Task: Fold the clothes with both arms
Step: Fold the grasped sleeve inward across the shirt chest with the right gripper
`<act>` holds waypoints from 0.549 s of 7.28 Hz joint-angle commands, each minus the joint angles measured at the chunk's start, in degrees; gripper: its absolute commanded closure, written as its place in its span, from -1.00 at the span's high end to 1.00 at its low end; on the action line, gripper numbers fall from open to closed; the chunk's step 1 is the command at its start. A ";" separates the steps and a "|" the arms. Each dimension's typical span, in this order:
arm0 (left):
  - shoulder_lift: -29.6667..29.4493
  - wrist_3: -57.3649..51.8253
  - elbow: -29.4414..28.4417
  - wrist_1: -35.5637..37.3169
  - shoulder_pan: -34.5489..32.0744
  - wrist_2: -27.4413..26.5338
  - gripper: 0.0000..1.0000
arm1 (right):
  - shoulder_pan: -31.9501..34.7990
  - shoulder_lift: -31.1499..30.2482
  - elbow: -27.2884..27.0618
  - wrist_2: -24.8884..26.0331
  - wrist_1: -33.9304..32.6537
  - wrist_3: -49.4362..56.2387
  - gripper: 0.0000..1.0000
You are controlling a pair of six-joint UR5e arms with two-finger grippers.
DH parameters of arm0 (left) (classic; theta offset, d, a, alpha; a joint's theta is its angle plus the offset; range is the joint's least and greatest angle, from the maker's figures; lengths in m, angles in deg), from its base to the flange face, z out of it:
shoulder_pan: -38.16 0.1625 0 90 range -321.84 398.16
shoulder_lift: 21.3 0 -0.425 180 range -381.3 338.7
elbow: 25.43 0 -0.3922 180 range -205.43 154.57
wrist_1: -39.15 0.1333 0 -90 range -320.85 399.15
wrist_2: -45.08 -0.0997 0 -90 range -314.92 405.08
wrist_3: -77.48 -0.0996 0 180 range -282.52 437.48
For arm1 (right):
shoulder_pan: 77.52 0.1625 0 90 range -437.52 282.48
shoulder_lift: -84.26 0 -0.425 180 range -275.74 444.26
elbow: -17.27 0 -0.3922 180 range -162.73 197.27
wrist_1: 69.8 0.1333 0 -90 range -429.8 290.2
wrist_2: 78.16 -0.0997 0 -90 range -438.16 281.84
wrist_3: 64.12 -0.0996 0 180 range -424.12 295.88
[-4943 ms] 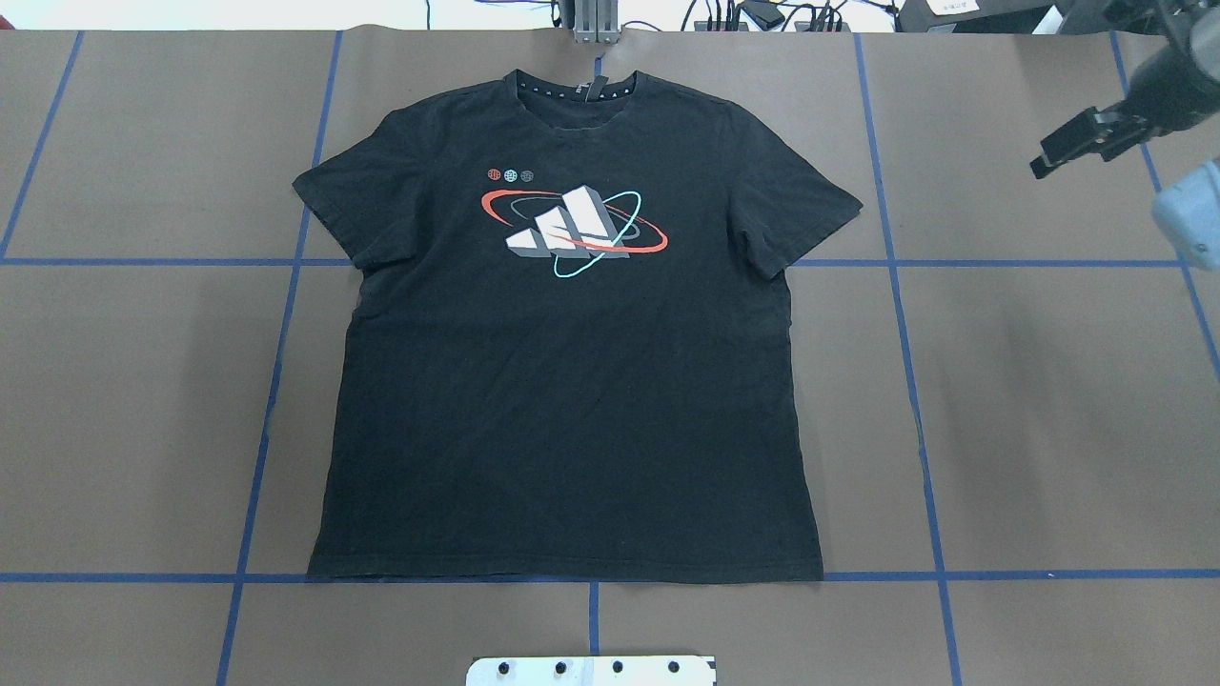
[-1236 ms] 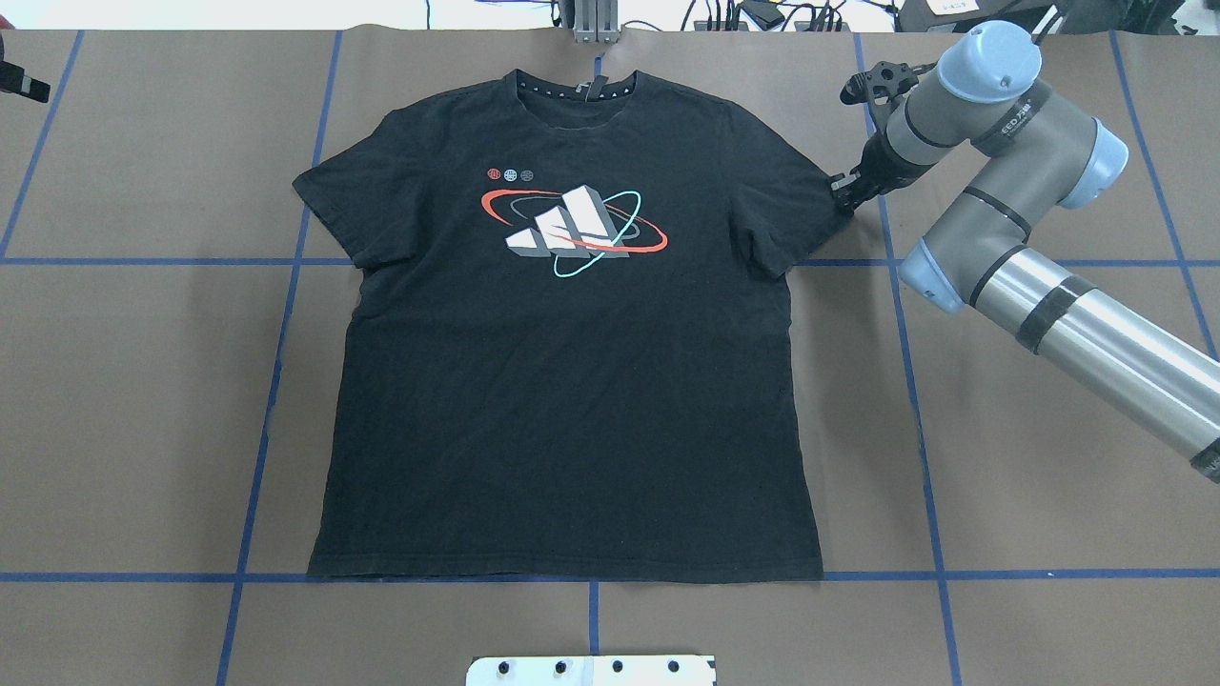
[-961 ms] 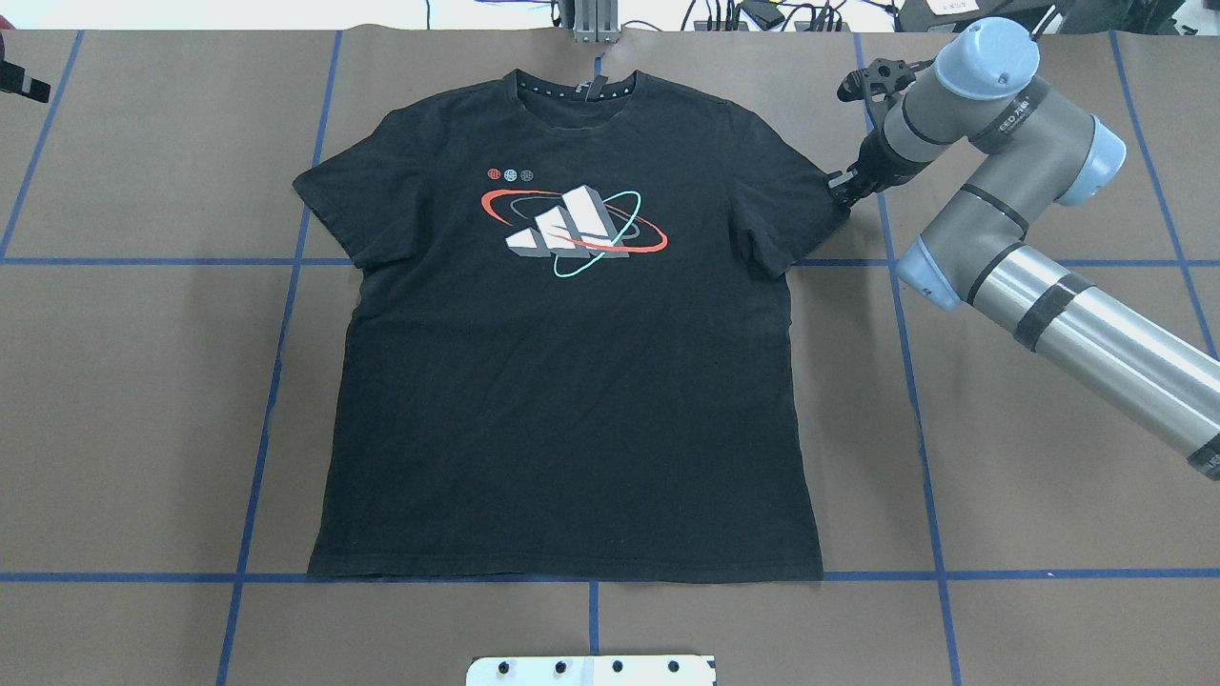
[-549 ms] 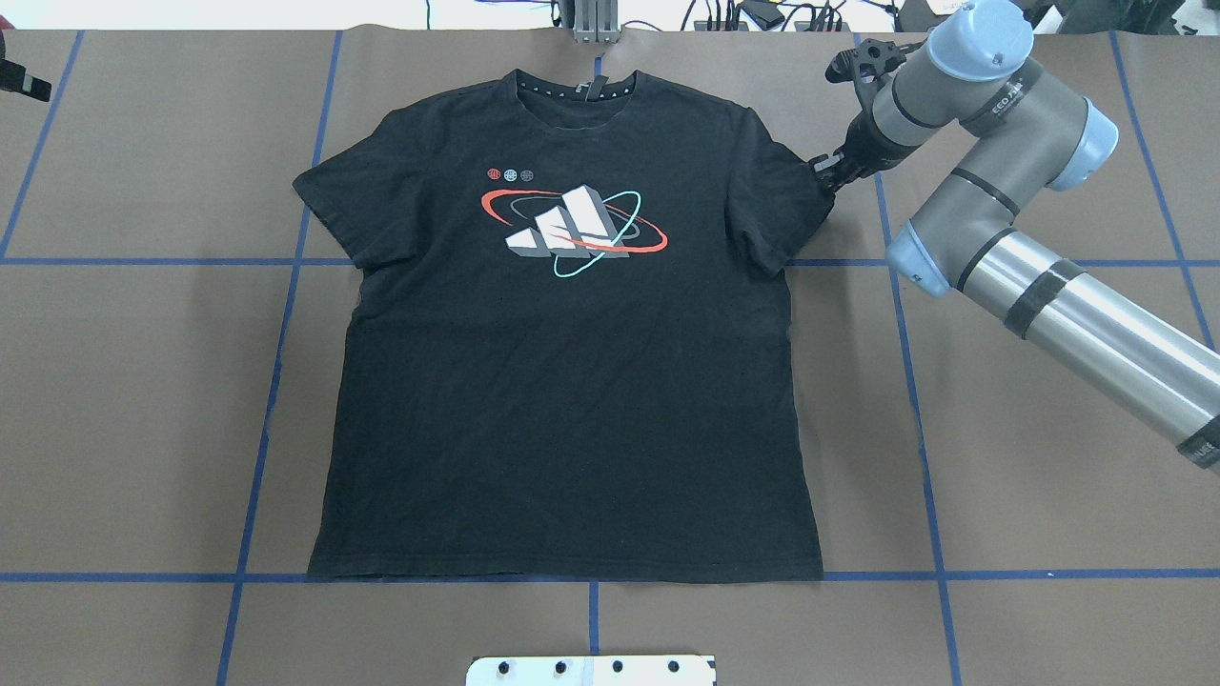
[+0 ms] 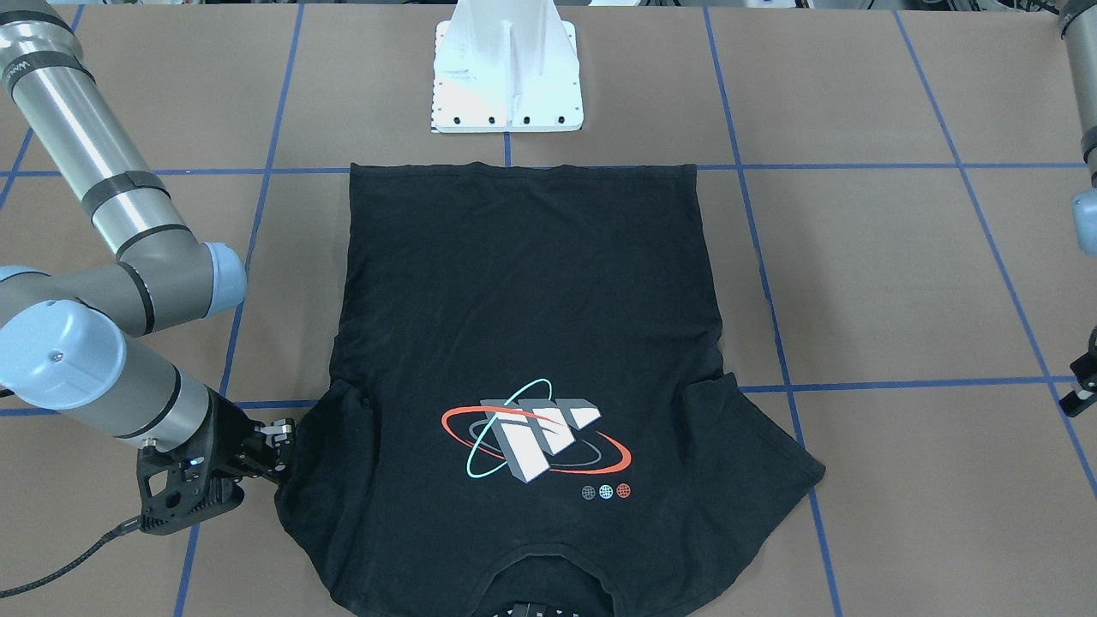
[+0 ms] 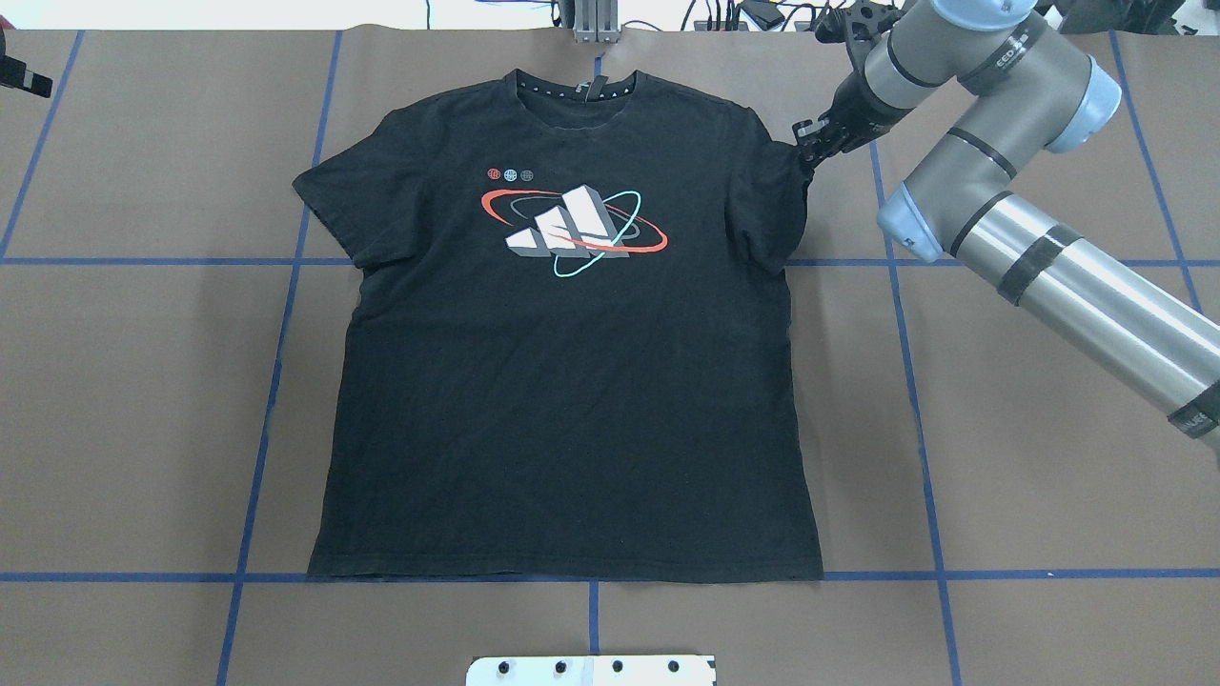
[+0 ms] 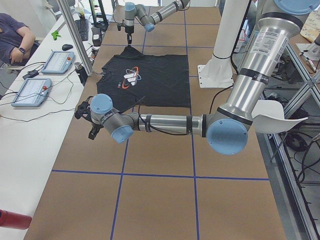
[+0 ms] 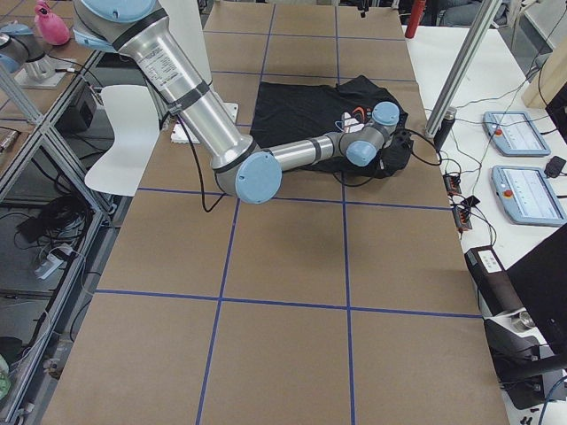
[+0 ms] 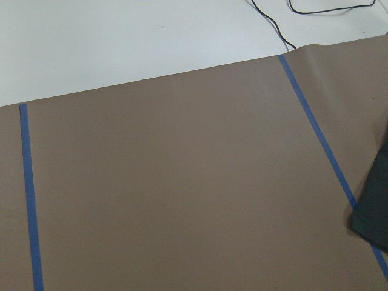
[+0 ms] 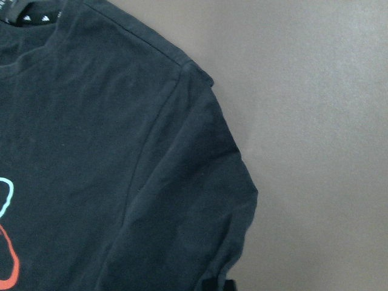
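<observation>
The black T-shirt (image 6: 572, 400) lies flat and print up on the brown table, collar at the far side. My right gripper (image 6: 803, 154) is shut on the outer edge of its right sleeve (image 6: 777, 205), which is raised and bunched toward the body. The front-facing view has this gripper (image 5: 278, 441) at the left, against the crumpled sleeve. My left gripper (image 6: 21, 76) hovers far off the shirt at the table's far left corner; whether it is open I cannot tell. In the left wrist view only the tip of the other sleeve (image 9: 373, 212) shows.
The white pedestal base (image 5: 507, 68) stands just behind the shirt's hem. Blue tape lines (image 6: 276, 362) grid the brown paper. Cables run along the far table edge (image 6: 743, 14). A person (image 7: 15, 35) sits at a side desk with two control tablets (image 7: 57, 62).
My right arm came in from the right, took the right sleeve's edge and has drawn it up and inward, bunching the sleeve. My left gripper came into view at the far left and stays there.
</observation>
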 commanded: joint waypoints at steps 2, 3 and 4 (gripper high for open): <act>0.03 0.00 0.11 0.03 -0.09 0.00 0.98 | -0.81 2.68 -1.47 -2.75 -0.17 -0.52 -1.00; 0.03 0.00 0.11 0.03 -0.09 0.00 0.98 | -1.43 4.09 -1.38 -2.75 -0.17 -3.22 -1.00; 0.03 0.00 0.11 0.03 -0.18 0.00 0.98 | -2.92 5.76 -0.85 -1.97 -0.25 -5.25 -1.00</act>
